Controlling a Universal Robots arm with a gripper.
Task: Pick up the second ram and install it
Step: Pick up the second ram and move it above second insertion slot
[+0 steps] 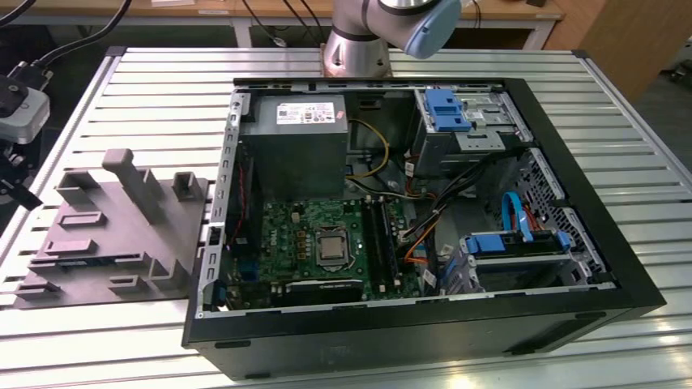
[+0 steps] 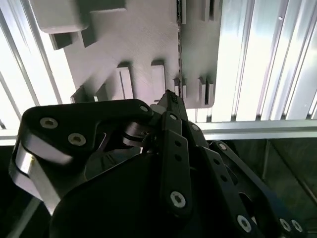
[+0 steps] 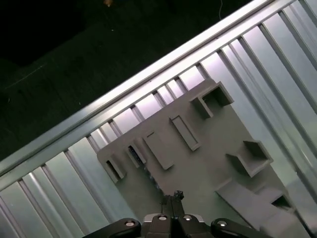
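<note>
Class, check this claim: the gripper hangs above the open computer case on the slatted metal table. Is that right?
No. In the first wrist view the gripper hangs above the grey fixture tray, not the computer case; that tray lies on the slatted metal table.

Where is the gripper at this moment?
In both wrist views the gripper points down at the grey holder plate, which lies on the slatted metal table at the exterior view's left, beside the open computer case.

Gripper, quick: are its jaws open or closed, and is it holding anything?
Gripper: jaws closed, nothing seen held, hanging above the grey holder.
</note>
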